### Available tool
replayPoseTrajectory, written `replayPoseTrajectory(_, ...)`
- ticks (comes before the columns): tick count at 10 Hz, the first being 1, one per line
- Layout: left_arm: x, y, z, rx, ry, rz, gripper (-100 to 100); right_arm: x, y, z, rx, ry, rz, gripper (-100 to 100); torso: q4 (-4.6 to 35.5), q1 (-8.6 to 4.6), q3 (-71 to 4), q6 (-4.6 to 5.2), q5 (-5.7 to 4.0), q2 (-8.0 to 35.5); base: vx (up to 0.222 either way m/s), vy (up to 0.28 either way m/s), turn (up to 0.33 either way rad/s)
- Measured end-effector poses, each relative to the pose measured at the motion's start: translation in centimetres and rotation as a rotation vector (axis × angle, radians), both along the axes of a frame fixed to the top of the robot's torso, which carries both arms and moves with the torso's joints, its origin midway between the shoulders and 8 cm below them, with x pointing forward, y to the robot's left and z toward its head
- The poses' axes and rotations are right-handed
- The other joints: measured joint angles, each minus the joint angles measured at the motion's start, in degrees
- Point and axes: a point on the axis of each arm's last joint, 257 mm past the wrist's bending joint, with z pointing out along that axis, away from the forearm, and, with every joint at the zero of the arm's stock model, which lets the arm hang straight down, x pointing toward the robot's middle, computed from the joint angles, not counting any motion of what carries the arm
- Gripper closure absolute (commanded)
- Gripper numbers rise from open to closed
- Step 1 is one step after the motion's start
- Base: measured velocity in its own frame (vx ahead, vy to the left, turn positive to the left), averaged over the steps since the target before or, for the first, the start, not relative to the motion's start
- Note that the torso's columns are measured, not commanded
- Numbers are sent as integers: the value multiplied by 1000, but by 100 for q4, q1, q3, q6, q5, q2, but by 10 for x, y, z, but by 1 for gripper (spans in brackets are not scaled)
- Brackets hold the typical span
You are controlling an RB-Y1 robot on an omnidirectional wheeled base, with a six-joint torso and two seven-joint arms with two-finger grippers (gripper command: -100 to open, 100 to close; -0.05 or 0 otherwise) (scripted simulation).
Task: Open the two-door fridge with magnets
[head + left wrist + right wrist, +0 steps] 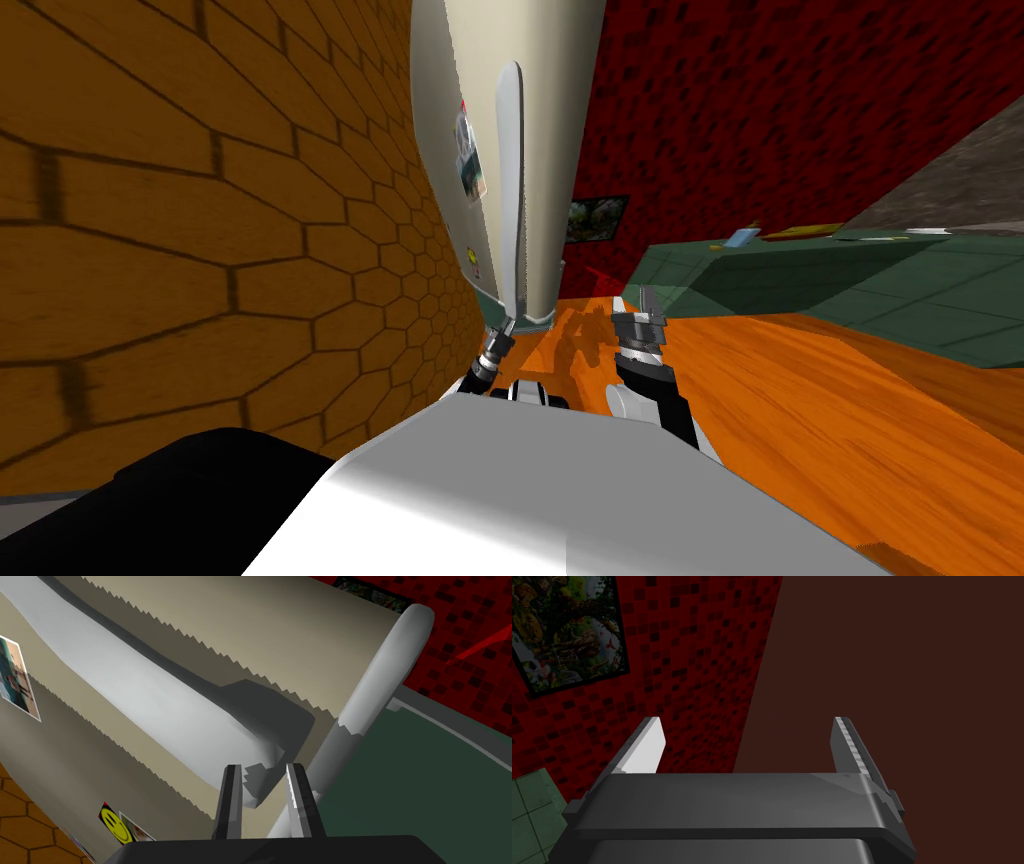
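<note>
The left gripper (263,767) has its jaws narrowed on the lower end of the handle (165,706); the fridge (560,120) stands directly ahead. Pull steadily along the door's arc, grip square. The right gripper (748,721) has its jaws wide.

Hexagon-tiled wall (200,250) hems the fridge (545,150) in close on the left. Only a single long handle (165,706) runs along the fridge door. Rightward, orange floor (800,400) lies open to the green counter (800,280).

The left end effector (263,770) and the right end effector (747,722) are showing thin, light grey, blade-like fingers (644,746) on dark grey boxes (737,801); ribbed wrists (638,345) are showing grey and black.
</note>
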Motion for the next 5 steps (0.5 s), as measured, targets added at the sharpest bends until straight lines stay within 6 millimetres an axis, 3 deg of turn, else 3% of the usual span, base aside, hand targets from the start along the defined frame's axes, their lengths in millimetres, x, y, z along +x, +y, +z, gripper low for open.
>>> replayPoseTrajectory(5,-25,-9,5,-7,-8,-89,100,0,0,0,0,0,0,0,-3,-28,-23,0,-6,-30,-88,257,-66)
